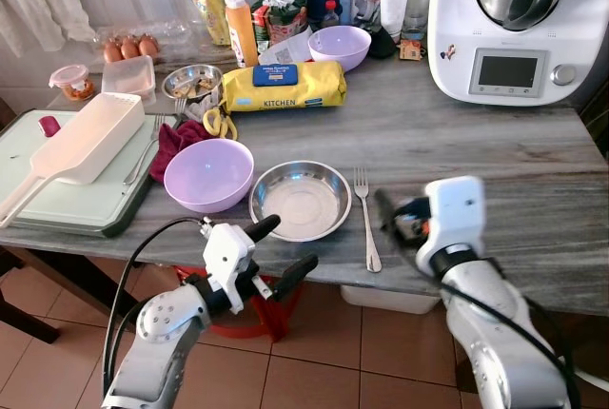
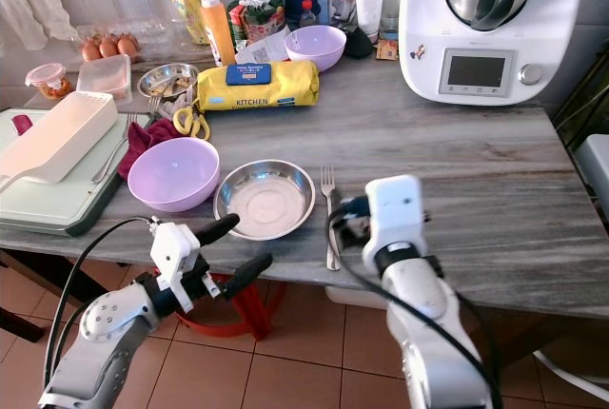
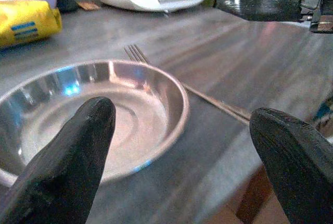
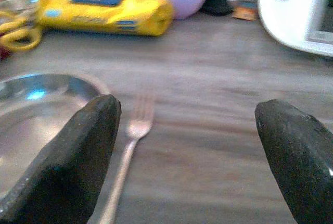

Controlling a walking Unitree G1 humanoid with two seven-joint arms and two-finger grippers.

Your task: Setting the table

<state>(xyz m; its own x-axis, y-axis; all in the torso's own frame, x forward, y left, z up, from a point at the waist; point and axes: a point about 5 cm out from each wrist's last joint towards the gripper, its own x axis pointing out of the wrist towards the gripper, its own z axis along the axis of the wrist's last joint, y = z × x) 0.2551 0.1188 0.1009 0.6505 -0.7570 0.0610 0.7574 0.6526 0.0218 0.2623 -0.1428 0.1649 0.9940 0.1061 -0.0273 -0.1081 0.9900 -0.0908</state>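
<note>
Two grippers, both spread wide, nothing pinched. Left gripper (image 1: 287, 246) hangs off the table's (image 1: 457, 133) front edge, at 6 o'clock of the steel plate (image 1: 301, 200). Right gripper (image 4: 187, 156) sits low over the tabletop at the fork's (image 1: 365, 219) 3 o'clock; fork lies just right of the plate. Yellow pack (image 1: 285, 86) at 12 o'clock reads "KITCHEN". Lilac bowl (image 1: 208, 174) touches the plate at 9. Plenty of bare tabletop to the right.

We see the fork (image 4: 126, 151) blurred in the right wrist view, its handle cut off at the frame's edge. The right gripper (image 1: 392, 216) is blurred and mostly hidden behind its white wrist housing. The steel bowl (image 3: 91, 117) runs past the left wrist frame's edge.
</note>
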